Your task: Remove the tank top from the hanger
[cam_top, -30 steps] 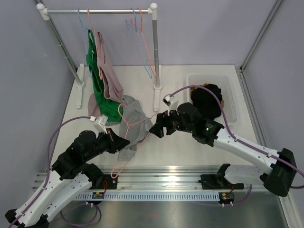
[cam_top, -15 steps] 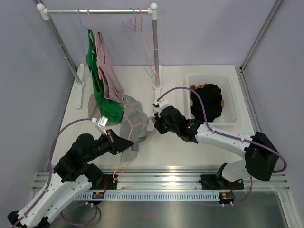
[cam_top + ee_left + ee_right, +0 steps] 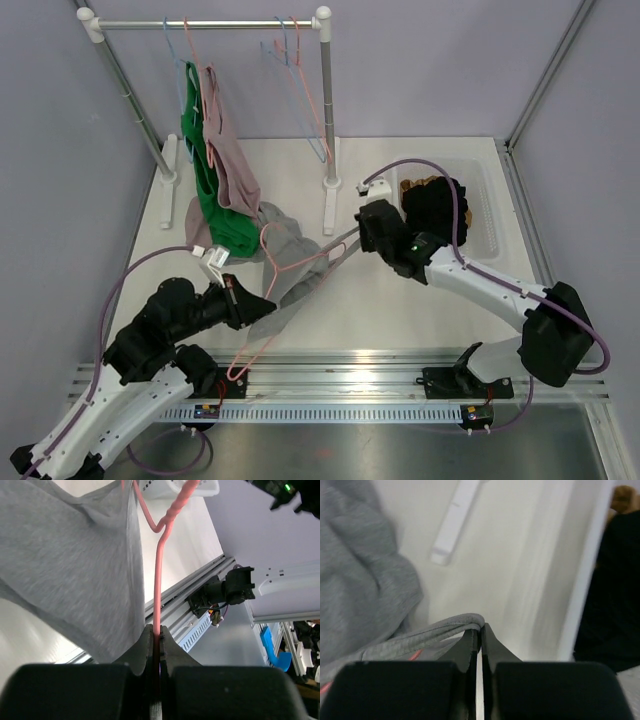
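A grey tank top hangs on a pink wire hanger over the middle of the table. My left gripper is shut on the hanger's wire, with the grey cloth draped to its left. My right gripper is shut on a grey strap of the tank top and holds it stretched taut to the right, above the table.
A clothes rack at the back holds green and mauve garments and bare hangers. A white bin with dark clothes stands at the right. A metal rail runs along the near edge.
My right gripper has moved right and back, pulling the grey strap out taut. My left gripper has kept hold of the hanger, which has tilted.
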Robot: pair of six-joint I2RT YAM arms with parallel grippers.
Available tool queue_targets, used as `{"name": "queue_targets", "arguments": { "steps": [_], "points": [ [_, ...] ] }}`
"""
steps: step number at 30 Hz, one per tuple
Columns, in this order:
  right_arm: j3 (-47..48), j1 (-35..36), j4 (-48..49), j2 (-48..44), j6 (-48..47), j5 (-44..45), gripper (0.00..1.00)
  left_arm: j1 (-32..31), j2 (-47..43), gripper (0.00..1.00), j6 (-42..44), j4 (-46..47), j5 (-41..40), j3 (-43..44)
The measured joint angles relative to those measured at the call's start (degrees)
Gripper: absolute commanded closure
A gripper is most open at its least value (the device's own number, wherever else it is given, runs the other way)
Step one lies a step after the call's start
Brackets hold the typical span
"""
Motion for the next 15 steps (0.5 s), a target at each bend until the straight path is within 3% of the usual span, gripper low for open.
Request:
{"name": "queue_targets", "arguments": {
  "steps": [6,15],
  "points": [
    [1.2,-5.46,-4.94,-2.82,0.04,-0.28,1.0,0.0,0.35,1.0,1.86,3.65,4.81,2.8],
    [11.04,-5.55,-15.19,-20.79,1.66,-4.72,1.0,0.0,8.59,1.0,5.46,16.72,13.68,10.73]
  ]
}}
